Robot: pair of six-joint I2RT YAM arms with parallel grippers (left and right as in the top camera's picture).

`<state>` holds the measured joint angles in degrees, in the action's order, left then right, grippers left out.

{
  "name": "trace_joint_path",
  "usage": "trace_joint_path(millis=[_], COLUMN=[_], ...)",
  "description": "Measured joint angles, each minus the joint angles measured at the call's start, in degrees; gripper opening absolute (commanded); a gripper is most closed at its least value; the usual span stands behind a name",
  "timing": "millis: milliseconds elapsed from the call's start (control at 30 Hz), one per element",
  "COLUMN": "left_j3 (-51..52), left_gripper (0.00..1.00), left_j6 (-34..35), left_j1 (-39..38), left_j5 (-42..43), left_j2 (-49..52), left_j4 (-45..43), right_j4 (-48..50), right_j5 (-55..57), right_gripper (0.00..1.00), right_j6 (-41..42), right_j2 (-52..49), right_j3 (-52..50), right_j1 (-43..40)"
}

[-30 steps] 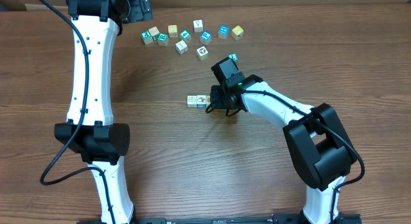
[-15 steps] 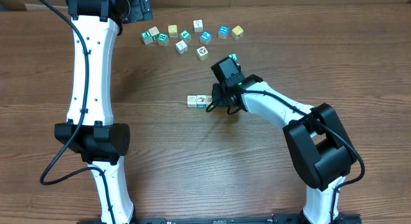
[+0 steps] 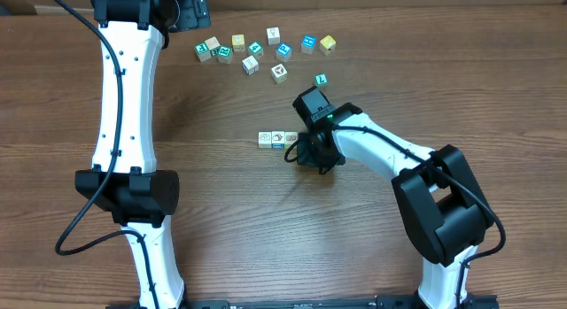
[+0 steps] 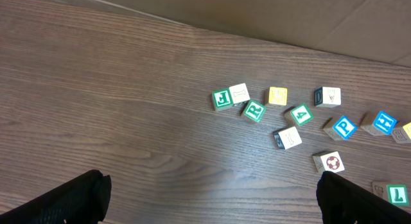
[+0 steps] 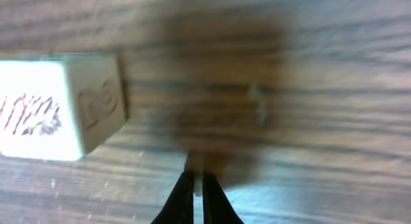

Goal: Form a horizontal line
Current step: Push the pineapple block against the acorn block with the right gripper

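A short row of three small letter blocks (image 3: 277, 138) lies side by side mid-table. My right gripper (image 3: 307, 152) is just right of the row's right end, low over the table. In the right wrist view its fingers (image 5: 198, 185) are shut with nothing clearly held, and the row's end block (image 5: 64, 105) sits up to the left, apart from the fingertips. Several loose blocks (image 3: 252, 50) lie scattered at the back, and they also show in the left wrist view (image 4: 289, 115). My left gripper (image 4: 209, 198) is open and empty, high above bare table near them.
A single green block (image 3: 322, 80) lies alone between the scattered group and my right arm. The left arm's white links (image 3: 124, 105) stretch along the table's left side. A cardboard edge (image 4: 289, 18) borders the table's far side.
My right gripper has shifted a little toward the front right, away from the row, uncovering the single green block behind it. The left arm has not moved.
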<state>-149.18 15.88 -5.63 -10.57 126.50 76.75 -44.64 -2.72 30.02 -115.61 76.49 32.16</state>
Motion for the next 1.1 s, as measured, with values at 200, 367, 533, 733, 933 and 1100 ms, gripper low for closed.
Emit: trace_joint_path(millis=[200, 367, 533, 733, 933, 1100], left_j3=[0.0, 0.0, 0.0, 0.0, 0.0, 0.0], left_gripper=[1.0, 1.0, 1.0, 1.0, 1.0, 1.0], left_j6=[0.02, 0.0, 0.0, 0.0, 0.0, 0.0], left_j1=[0.0, 0.0, 0.0, 0.0, 0.0, 0.0], left_j5=[0.0, 0.0, 0.0, 0.0, 0.0, 0.0], left_j2=[0.0, 0.0, 0.0, 0.0, 0.0, 0.0], left_j4=[0.0, 0.0, 0.0, 0.0, 0.0, 0.0], right_j4=[1.79, 2.95, 4.85, 5.46, 7.23, 7.72], right_j5=[-0.22, 0.76, 1.49, 1.62, 1.68, 1.68], right_gripper=[0.04, 0.04, 0.04, 0.04, 0.04, 0.04], right_j6=[0.02, 0.0, 0.0, 0.02, 0.0, 0.0], right_j2=[0.0, 0.0, 0.0, 0.0, 0.0, 0.0], right_j3=[0.0, 0.0, 0.0, 0.0, 0.0, 0.0], right_j1=[2.89, 3.61, 3.61, 3.61, 3.61, 3.61])
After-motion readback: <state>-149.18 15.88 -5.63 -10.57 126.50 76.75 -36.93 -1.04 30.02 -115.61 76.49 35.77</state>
